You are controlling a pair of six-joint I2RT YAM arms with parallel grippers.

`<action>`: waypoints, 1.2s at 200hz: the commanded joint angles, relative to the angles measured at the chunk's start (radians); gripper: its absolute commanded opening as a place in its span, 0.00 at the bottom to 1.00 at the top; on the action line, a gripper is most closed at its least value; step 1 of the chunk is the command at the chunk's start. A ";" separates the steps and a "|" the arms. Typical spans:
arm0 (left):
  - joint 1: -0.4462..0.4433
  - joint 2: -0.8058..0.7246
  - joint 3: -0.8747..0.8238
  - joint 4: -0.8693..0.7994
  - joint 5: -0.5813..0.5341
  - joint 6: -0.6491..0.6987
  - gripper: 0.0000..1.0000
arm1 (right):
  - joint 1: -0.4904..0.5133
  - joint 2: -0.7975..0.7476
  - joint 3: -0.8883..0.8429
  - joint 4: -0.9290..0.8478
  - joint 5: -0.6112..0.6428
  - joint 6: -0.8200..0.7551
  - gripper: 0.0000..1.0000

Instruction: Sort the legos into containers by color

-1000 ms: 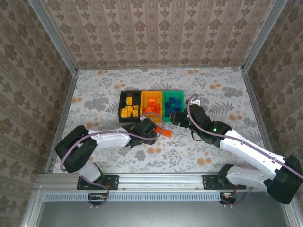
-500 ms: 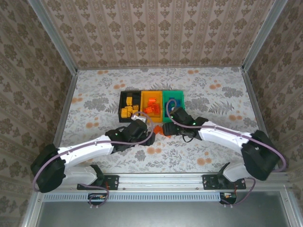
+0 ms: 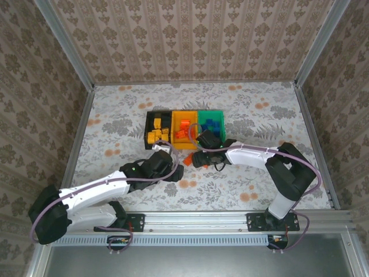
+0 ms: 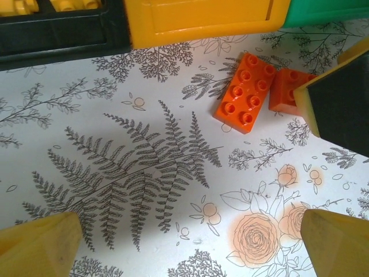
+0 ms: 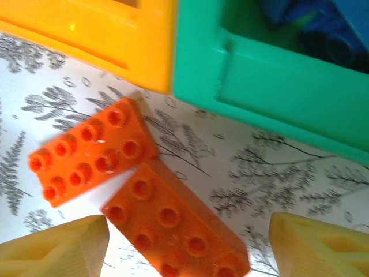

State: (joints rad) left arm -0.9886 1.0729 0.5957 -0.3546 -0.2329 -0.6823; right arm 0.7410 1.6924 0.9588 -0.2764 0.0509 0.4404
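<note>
Most legos (image 3: 156,137) are binned; two red-orange bricks (image 4: 247,92) are left by the yellow-orange bin (image 4: 196,20), with left gripper (image 4: 190,239) and right gripper (image 5: 190,242) spread apart, nothing clamped.

A: Any readable text, labels, brands or numbers?
B: None legible in any view.
A: Embossing on the studs?
B: Can't tell. The closest look is the red-orange brick (image 5: 86,156) in the right wrist view, and its stud tops are too blurred to read.
</note>
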 commanded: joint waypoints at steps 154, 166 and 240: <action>0.041 -0.076 -0.057 -0.010 -0.026 -0.032 1.00 | 0.085 -0.216 -0.079 -0.136 0.115 0.043 0.30; 0.044 -0.088 -0.067 -0.013 -0.031 -0.037 1.00 | 0.085 -0.265 -0.057 -0.150 0.103 0.040 0.30; 0.044 -0.103 -0.088 -0.012 -0.009 -0.060 1.00 | 0.046 0.010 0.394 -0.174 0.147 0.011 0.31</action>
State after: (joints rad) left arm -0.9474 0.9783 0.5148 -0.3531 -0.2428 -0.7166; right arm 0.8162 1.5612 1.2198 -0.4236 0.1539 0.4667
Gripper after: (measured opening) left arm 0.997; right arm 0.333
